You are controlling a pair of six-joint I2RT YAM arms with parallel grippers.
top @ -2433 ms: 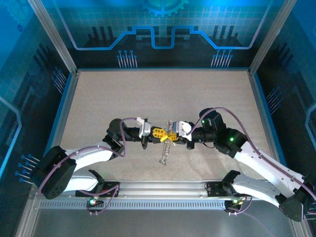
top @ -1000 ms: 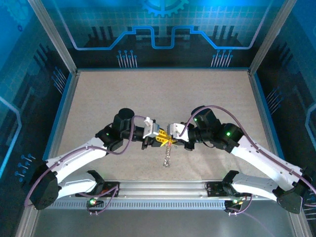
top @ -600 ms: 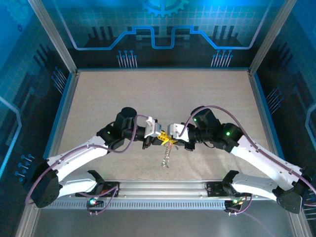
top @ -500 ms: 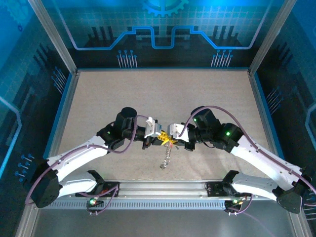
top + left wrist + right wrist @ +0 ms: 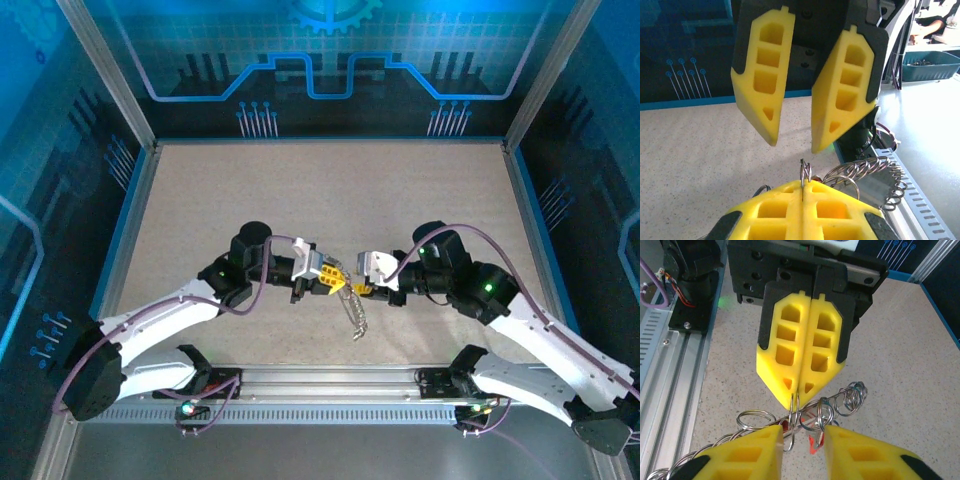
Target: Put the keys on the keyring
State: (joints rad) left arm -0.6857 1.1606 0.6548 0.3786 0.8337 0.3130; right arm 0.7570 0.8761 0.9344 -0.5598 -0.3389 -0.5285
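My left gripper is shut on the keyring, a thin silver wire loop seen edge-on, sticking out from between its yellow fingertips. A string of linked silver rings hangs from it above the table. In the right wrist view the left gripper pinches the keyring from above. Just under it my right gripper stands open, its fingers either side of the rings without gripping. One of the keys with a small red head dangles between those fingers. From the left wrist camera the right gripper is open, facing me.
The sandy table top is walled by blue panels and metal posts. A metal rail with the arm bases runs along the near edge, in front of the hanging rings. More coiled rings trail off to the right.
My right gripper has opened and drawn back to the right, letting go. The left gripper has closed on the keyring, and the hanging rings have swung rightward.
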